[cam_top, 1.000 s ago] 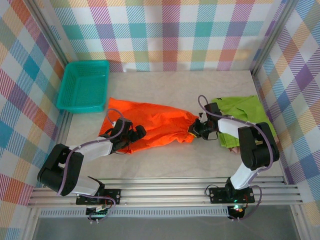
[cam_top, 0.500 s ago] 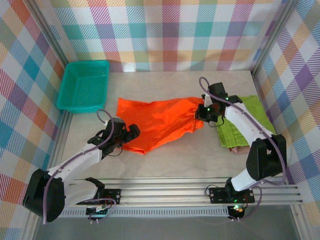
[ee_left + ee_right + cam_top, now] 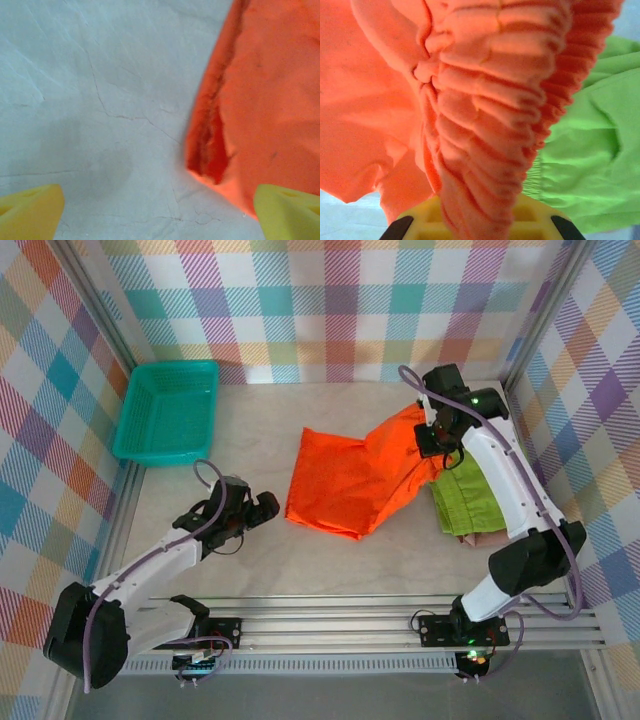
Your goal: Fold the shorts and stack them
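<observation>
right gripper (image 3: 432, 440): clamped on waistband of orange shorts (image 3: 350, 480), upper right
left gripper (image 3: 258, 510): jaws apart over bare table (image 3: 250, 430), lower left
orange shorts: centre, just left of green shorts (image 3: 472, 502)
basket (image 3: 165, 412): upper left, well apart

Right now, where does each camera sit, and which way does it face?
Top external: above and behind the bases, looking down at the table; both arms show, left hand open, right hand shut on the orange shorts.
Left wrist: on the left arm, facing down at table and cloth edge; yellow fingertips show.
Right wrist: faces the pinched waistband and green shorts; yellow fingers below.
All three share the orange shorts.
</observation>
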You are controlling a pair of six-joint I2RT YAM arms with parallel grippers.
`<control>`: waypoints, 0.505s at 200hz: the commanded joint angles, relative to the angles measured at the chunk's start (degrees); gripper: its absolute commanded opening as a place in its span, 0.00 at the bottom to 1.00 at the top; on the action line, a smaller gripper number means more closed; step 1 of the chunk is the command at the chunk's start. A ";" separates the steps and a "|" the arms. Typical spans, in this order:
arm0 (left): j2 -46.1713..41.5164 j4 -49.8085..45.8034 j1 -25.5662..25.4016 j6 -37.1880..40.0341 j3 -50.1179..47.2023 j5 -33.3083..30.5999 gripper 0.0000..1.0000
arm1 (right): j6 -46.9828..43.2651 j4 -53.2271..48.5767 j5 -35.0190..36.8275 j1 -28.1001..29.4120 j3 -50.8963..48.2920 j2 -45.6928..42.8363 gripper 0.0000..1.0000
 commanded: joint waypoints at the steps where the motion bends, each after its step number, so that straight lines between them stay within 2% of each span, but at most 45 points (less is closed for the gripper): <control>1: 2.19 3.42 -0.71 0.73 1.74 3.92 0.93 | -3.31 -5.24 9.11 2.14 5.36 2.74 0.00; 67: 12.86 13.54 -3.96 -2.56 5.43 9.88 0.80 | 1.76 -10.56 13.50 10.35 18.22 16.15 0.00; 101: 21.34 16.58 -5.28 -3.08 10.14 12.21 0.68 | 4.95 -12.80 13.59 12.96 23.45 22.18 0.00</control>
